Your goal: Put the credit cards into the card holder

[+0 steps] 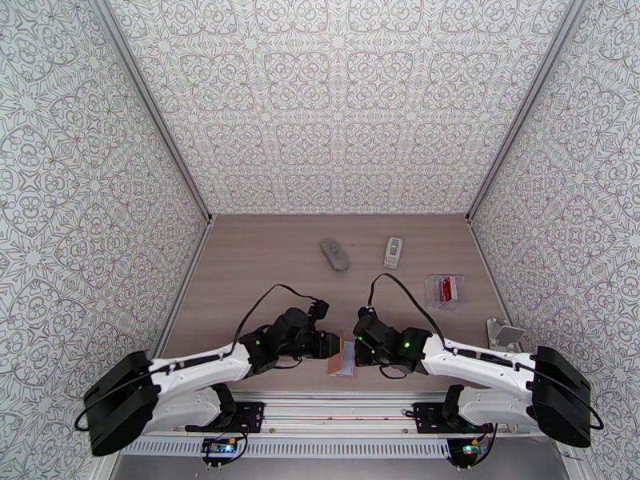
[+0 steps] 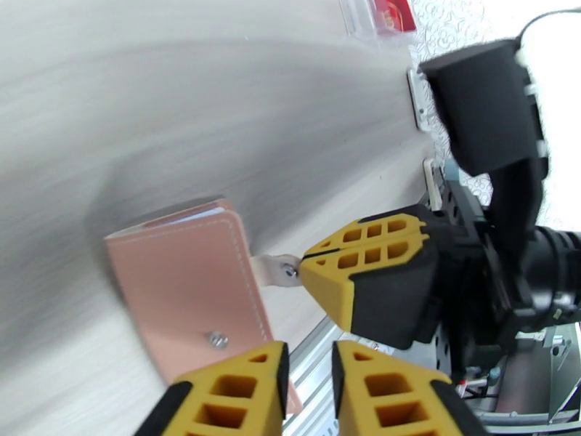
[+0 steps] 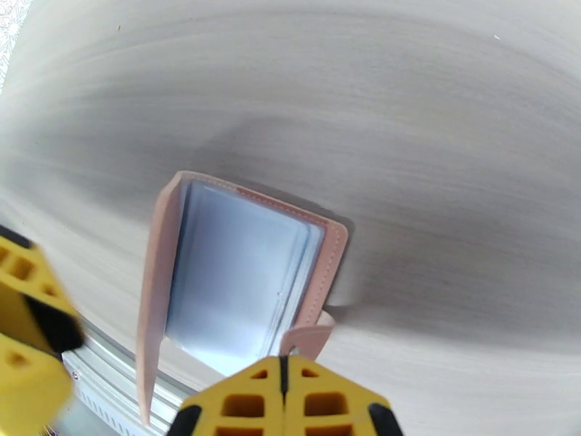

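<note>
Card holder (image 1: 346, 358) lies half open between your 2 grippers, its sleeves looking empty, so nothing is filed yet. Your right gripper (image 3: 283, 372) is clamped on its strap tab (image 2: 270, 270). Your left gripper (image 2: 309, 361) stands narrowly parted at the cover edge, and you cannot tell whether it grips. Credit cards (image 1: 445, 288) wait in a clear tray (image 1: 434, 302), well beyond the right gripper.

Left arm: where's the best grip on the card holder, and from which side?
Probably the free edge of the stud-side cover, jaws straddling it, coming from the left arm's side. The card holder sits splayed open, and the right gripper is shut on its snap tab, so that thin flap is the opposing handle for the left gripper.
</note>
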Action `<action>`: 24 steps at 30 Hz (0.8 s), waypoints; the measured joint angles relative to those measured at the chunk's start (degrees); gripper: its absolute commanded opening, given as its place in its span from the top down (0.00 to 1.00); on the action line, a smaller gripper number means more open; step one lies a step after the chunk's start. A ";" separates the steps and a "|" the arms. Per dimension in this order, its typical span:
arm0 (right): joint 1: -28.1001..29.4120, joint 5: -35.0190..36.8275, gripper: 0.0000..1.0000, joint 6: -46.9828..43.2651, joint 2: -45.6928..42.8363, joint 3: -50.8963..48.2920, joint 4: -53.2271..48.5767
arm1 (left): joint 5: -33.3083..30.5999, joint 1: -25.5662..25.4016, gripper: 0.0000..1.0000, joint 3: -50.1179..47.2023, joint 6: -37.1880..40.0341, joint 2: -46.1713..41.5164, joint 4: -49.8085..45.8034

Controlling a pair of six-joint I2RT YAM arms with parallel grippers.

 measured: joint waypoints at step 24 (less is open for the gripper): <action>0.00 -0.04 1.00 0.02 -0.79 -0.22 0.17 | -0.17 -4.81 0.92 0.52 -1.38 17.09 5.68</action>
